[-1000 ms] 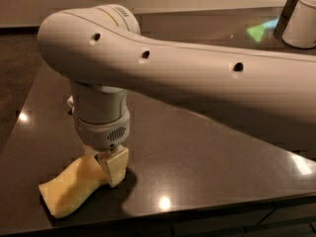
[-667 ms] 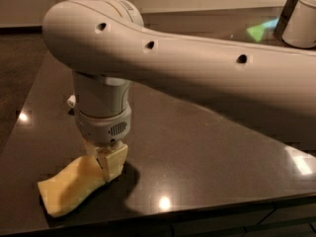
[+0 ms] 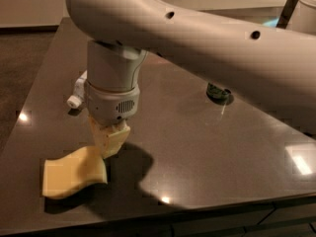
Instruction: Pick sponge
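Observation:
The sponge (image 3: pixel 74 173) is a pale yellow foam block with wavy sides, near the front left of the dark table (image 3: pixel 207 152). Its right end lies just below my gripper (image 3: pixel 109 138), which points straight down from the big white arm (image 3: pixel 197 38). The gripper is shut above that right end of the sponge. The sponge lies to the left, on the tabletop, with its shadow under it. The pale yellow finger pads (image 3: pixel 114 137) show below the grey wrist.
A small white bottle (image 3: pixel 76 94) lies on the table just behind the wrist. A dark green object (image 3: pixel 217 92) sits further right, partly behind the arm. The table's front edge (image 3: pixel 197 214) is close below the sponge. A white object (image 3: pixel 302 11) stands at the back right.
The gripper has risen and moved slightly right. The sponge is still on the table surface.

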Robot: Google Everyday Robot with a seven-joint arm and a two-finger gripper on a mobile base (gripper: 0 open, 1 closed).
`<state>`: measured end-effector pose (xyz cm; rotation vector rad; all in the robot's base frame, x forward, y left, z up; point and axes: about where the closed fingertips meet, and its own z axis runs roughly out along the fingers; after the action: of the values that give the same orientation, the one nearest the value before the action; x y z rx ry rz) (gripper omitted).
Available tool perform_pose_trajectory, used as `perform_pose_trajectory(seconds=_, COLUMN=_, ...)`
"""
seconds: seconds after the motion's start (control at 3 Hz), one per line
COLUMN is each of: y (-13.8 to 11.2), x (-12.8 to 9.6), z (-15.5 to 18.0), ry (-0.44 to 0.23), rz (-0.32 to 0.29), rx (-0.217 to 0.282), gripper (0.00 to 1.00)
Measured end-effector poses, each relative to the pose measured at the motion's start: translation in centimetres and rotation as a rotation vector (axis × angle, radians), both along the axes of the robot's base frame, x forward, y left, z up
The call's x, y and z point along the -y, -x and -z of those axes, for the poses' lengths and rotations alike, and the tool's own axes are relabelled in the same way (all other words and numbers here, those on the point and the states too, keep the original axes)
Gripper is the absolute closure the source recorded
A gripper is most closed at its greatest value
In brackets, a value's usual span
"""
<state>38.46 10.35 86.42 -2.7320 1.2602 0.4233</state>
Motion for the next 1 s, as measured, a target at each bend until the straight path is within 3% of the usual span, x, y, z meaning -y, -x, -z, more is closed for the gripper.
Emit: perform_pose_trajectory(seconds=1.0, y=-6.1, x=2.5, z=-4.9, ry=-0.116, rz=0.14, rx=-0.105, gripper=1.0)
